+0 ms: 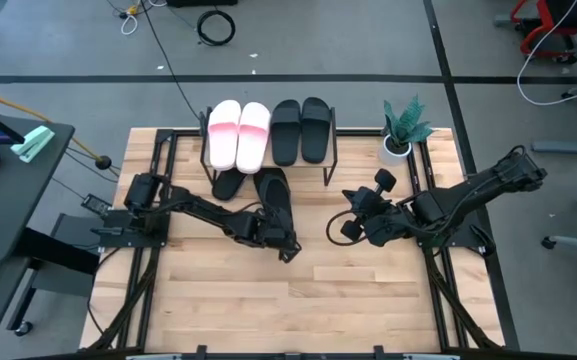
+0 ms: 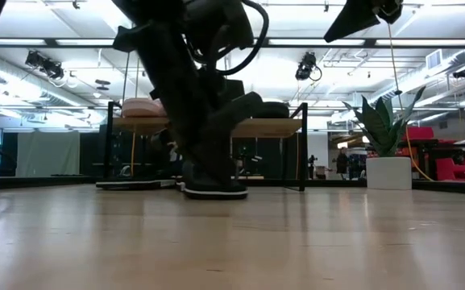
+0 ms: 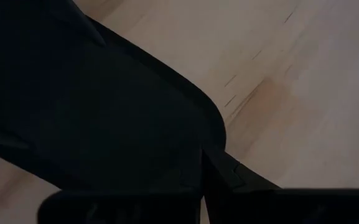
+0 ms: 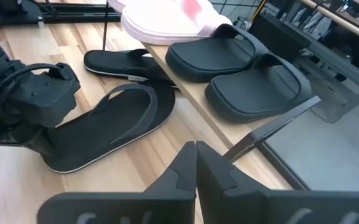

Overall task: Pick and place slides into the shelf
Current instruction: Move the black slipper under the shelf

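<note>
The shelf [image 1: 268, 160] stands at the table's far edge, with two pale pink slides [image 1: 238, 133] and two black slides [image 1: 300, 130] lying on its top board. A black slide [image 1: 226, 184] lies on the table, partly under the shelf. Another black slide [image 1: 273, 195] lies just in front of it, toe toward the shelf. My left gripper [image 1: 280, 240] is shut at this slide's near end. My right gripper [image 4: 196, 163] is shut, touches nothing, and hovers to the right of that slide [image 4: 114, 124]. My left gripper is shut empty at the black slide's heel end [image 4: 61, 155], reaching in slantwise from the table's left and from above. Its own body hides the fingers. The slide lies flat with its sole on the table [image 2: 213, 192].
A potted plant [image 1: 398, 140] in a white pot stands at the far right, beside the shelf. The shelf's black frame legs [image 4: 272, 127] rise close before my right gripper. The near half of the wooden table [image 1: 298, 300] is bare board.
</note>
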